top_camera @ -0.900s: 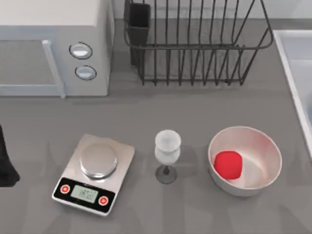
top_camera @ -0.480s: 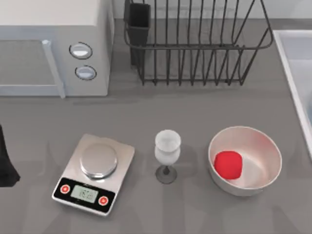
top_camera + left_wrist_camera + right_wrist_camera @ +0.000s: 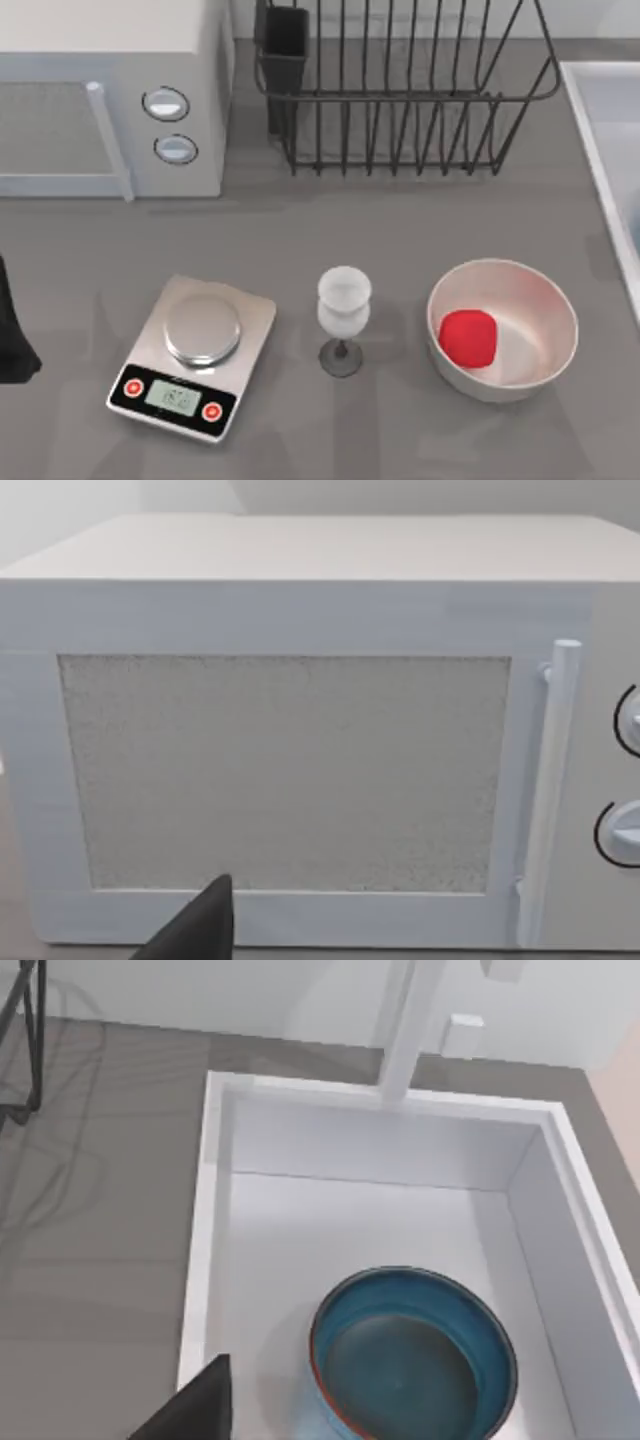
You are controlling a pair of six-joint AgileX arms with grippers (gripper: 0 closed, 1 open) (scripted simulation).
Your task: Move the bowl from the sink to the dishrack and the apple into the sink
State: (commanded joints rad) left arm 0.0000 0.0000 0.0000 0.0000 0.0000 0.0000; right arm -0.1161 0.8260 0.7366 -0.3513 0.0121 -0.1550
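Grey matte counter (image 3: 300,240); round glossy bowl (image 3: 412,1355) in sink (image 3: 215,1210); fingers' state unclear.

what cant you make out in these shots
- Sink, top view: cut off by the right edge, so its inside is out of frame.
- Bowl, right wrist view: near side cut by the frame edge.
- Scale display, top view: digits too small to read.
- Left arm, top view: mostly cut off by the left edge.

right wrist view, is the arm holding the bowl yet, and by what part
No. The bowl sits free in the sink, nothing touching its rim. A dark fingertip of the right gripper shows beside the sink; its own grip cannot be told.
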